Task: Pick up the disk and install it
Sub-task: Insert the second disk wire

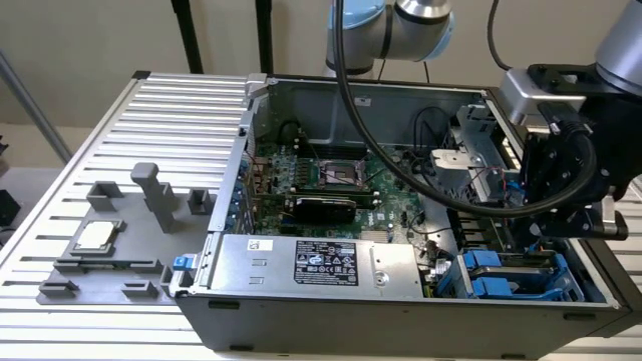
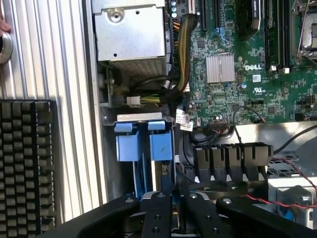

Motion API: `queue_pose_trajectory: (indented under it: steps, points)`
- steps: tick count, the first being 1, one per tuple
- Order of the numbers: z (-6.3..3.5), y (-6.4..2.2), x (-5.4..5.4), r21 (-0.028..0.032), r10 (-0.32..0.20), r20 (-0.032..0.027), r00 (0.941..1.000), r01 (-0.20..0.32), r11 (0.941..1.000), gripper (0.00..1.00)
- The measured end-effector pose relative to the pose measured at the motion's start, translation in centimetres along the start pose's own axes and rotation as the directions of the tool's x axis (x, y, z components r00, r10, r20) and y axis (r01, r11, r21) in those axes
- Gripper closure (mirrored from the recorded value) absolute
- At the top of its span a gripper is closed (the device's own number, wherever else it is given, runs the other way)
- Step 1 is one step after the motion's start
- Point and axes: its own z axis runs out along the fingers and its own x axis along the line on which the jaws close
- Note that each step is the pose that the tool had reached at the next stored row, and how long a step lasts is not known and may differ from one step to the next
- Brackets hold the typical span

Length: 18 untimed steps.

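Poised with the gripper (image 1: pixel 573 224) at four o'clock of the open case (image 1: pixel 401 323), directly above the disk (image 1: pixel 498 284), seemingly seated edge-on in its bay by the blue rails. Cannot tell whether clamped or apart. Could jam if pressed down tilted; could snag the red wires (image 2: pixel 289 166) nearby.

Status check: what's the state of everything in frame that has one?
Case: open, inside exposed.
Disk: down in the corner bay, blue tabs up; can't tell if fully seated.
Gripper: over that bay, right at the disk.
Chip: outside the case, lying flat on the grey fixture.
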Motion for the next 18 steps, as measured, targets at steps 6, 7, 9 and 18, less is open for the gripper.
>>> queue_pose_trajectory:
  steps: [6,7,9,18]
  points:
    - [0.46,0.15,0.4,0.0234,-0.027,0.0111,0.9996,0.027,0.9994,1.0]
    - [0.58,0.18,0.5,0.0254,-0.032,0.0132,0.9994,0.031,0.9992,1.0]
    - [0.84,0.26,0.7,0.0284,-0.04,0.0177,0.9991,0.039,0.9988,1.0]
    - [1.74,0.43,1.0,0.0508,-0.076,0.0368,0.9964,0.074,0.9959,1.0]
